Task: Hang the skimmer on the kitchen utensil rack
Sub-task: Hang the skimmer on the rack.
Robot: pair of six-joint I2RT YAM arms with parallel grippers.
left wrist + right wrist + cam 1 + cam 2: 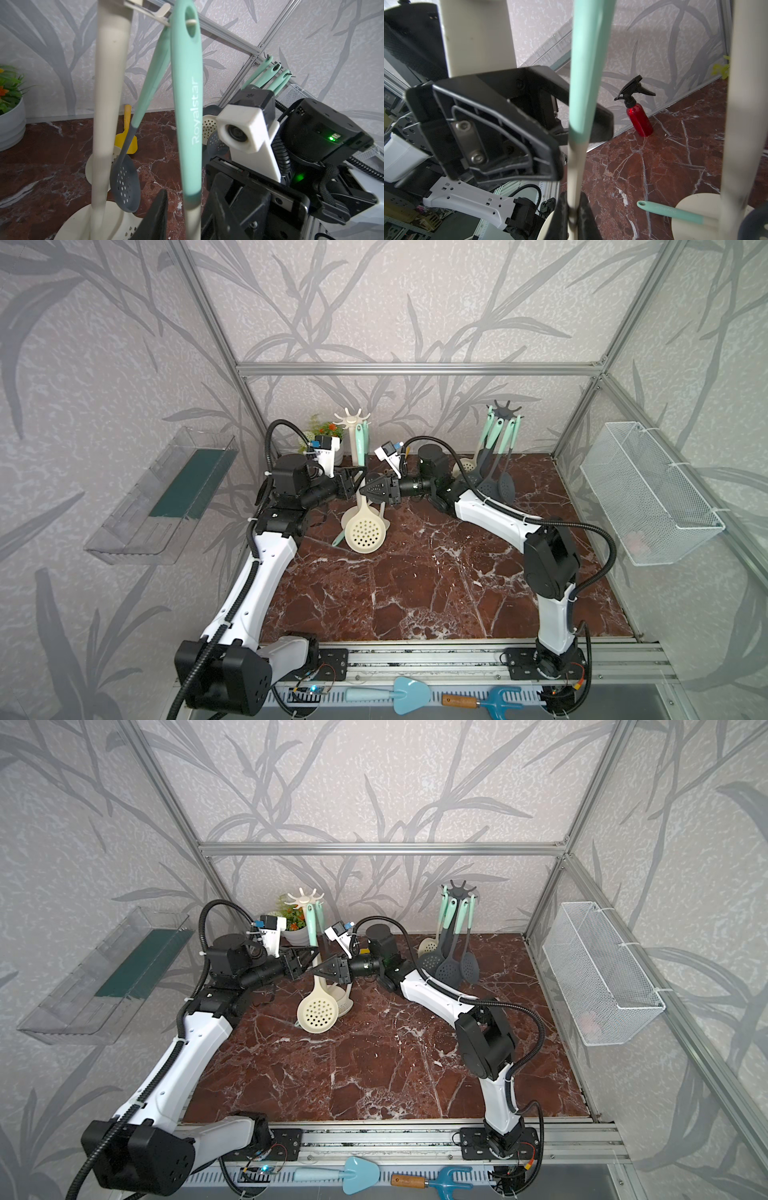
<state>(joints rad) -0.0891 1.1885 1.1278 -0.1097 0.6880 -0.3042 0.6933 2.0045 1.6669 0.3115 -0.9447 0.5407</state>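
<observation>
The skimmer, with its cream perforated head [365,533] [318,1013] and mint handle [187,104] [586,72], hangs upright from the cream utensil rack [353,421] [305,899] [108,93] [741,104]. A rack hook passes through the handle's hole [192,21]. My right gripper [369,489] [322,969] [572,209] is shut on its cream neck. My left gripper [352,485] [306,957] [190,199] straddles the same neck from the other side, open, with a gap at each finger. A dark grey skimmer [124,182] hangs on the same rack.
A dark rack [503,410] with several utensils stands at the back right. A plant pot [330,441] sits behind the cream rack, and a loose mint-handled utensil [670,212] lies at its base. A red spray bottle [639,119] stands by the wall. A wire basket [648,493] hangs on the right wall.
</observation>
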